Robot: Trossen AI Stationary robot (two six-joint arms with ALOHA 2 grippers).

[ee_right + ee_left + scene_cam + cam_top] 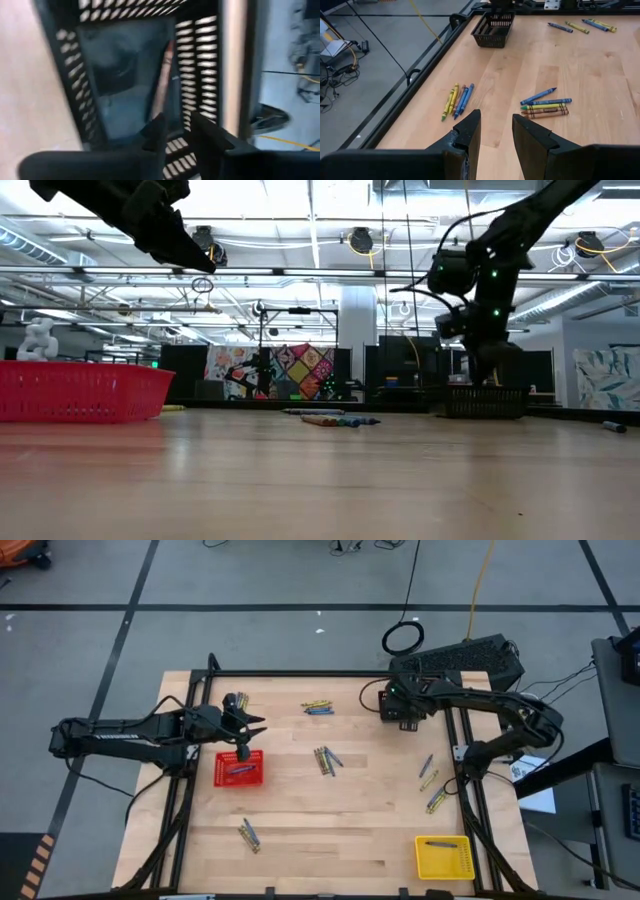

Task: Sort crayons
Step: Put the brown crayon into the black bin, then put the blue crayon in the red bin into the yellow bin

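A: Where is the right gripper?

B: It hangs over the black mesh basket at the table's far edge. In the right wrist view its fingers stand a little apart with nothing between them, and a brownish crayon lies in the basket just ahead of the fingertips.

A: And the left gripper?

B: Raised above the table, with the red mesh basket just under and slightly behind it. Its fingers are parted by a narrow gap and hold nothing.

A: What lies ahead of the left one?

B: Two groups of crayons. A bundle of yellow, brown and blue ones lies ahead toward the table's edge, and a fan of blue, yellow and brown ones lies ahead on the other side. Further off, by the right arm, are more loose crayons.

A: Anything already in baskets?

B: A blue crayon lies in the red basket, and one crayon in the yellow mesh basket, well away from both grippers. A few more crayons lie near the table's front edge, beyond the red basket from the left gripper.
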